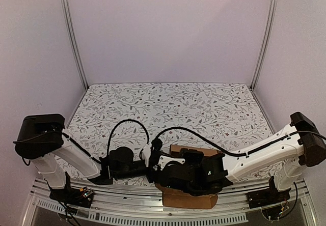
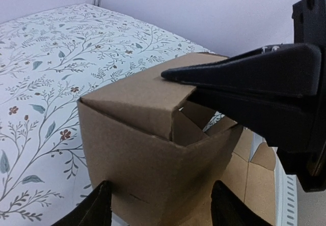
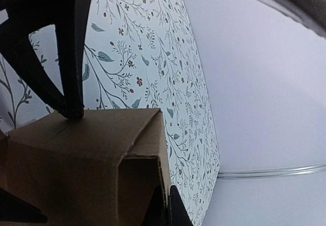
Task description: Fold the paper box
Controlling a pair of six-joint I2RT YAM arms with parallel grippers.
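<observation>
I see the plain brown cardboard carton (image 1: 186, 200) at bottom centre of the top view, at the floral-patterned table's (image 1: 204, 104) near edge. My right gripper (image 2: 167, 75) is clenched, tips touching the carton's top flap (image 2: 137, 96). The left gripper (image 2: 163, 208) stands released, grasping nothing.

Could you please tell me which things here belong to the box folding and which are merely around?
Job: paper box; left gripper, jaws apart at its side; right gripper, shut, tip at its top.
Around: floral table cover; white walls; metal frame posts.
</observation>
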